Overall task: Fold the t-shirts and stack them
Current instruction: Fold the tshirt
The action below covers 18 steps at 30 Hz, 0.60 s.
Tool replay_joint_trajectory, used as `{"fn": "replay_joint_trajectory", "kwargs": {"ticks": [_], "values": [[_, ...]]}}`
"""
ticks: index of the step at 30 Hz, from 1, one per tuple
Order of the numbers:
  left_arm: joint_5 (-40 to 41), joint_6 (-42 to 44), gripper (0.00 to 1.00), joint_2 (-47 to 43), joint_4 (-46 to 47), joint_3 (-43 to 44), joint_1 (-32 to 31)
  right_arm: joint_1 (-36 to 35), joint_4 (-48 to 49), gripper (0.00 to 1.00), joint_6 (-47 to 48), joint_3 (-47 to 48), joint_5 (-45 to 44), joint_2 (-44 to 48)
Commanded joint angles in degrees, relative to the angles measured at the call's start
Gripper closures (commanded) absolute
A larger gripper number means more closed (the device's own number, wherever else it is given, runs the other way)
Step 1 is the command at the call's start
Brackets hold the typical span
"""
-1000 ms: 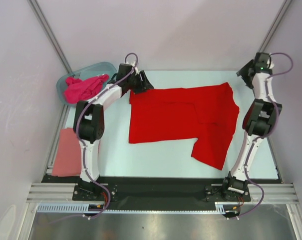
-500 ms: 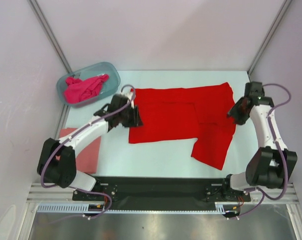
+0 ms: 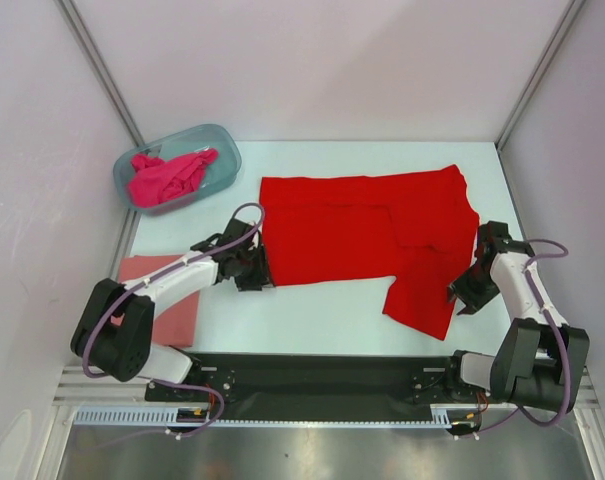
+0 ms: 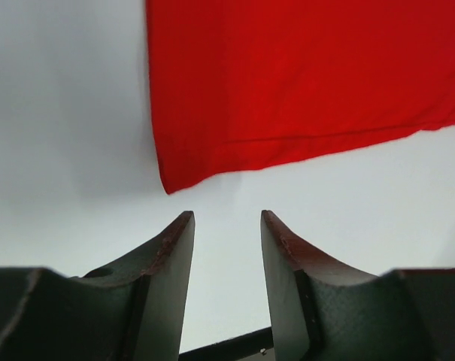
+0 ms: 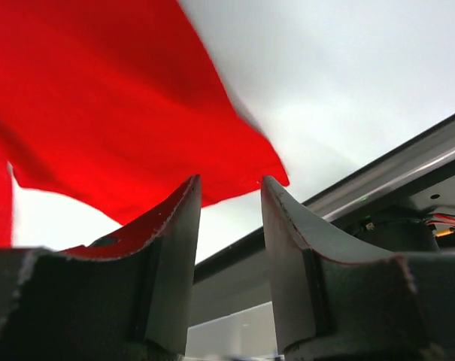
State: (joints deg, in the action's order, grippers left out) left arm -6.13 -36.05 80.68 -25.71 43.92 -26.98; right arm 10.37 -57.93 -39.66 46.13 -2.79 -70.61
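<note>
A bright red t-shirt (image 3: 367, 235) lies spread on the white table, partly folded, one flap (image 3: 422, 300) hanging toward the near edge. My left gripper (image 3: 262, 275) sits low at the shirt's near left corner (image 4: 167, 184), open, with only table between its fingers (image 4: 174, 248). My right gripper (image 3: 460, 297) is open beside the flap's near right corner (image 5: 276, 174), nothing in it. A salmon-pink t-shirt (image 3: 157, 305) lies folded at the left edge. A magenta t-shirt (image 3: 167, 175) is bunched in the tub.
The translucent blue-grey tub (image 3: 222, 150) stands at the far left corner. A black rail (image 3: 322, 365) runs along the table's near edge, close behind the right gripper. Walls enclose the table on three sides.
Both arms have swung from the far side of the table down to the shirt's near corners. Both grippers have narrowed. The red shirt has not moved.
</note>
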Motion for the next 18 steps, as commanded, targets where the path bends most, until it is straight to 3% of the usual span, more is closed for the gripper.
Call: {"fn": "replay_joint_trajectory", "kwargs": {"ticks": [1, 8, 18], "values": [[-2.9, -1.7, 0.53, 1.7, 3.2, 0.8, 3.1, 1.8, 6.0, 0.58, -1.0, -0.5, -2.1, -1.6], [-5.3, -0.5, 0.46, 1.8, 4.0, 0.6, 7.4, 1.8, 9.1, 0.6, 1.7, -1.0, -1.9, -8.4], [-7.2, -1.4, 0.47, 2.8, 6.6, -0.4, 7.6, 1.7, 16.4, 0.63, 4.8, -4.0, -2.7, -12.3]]}}
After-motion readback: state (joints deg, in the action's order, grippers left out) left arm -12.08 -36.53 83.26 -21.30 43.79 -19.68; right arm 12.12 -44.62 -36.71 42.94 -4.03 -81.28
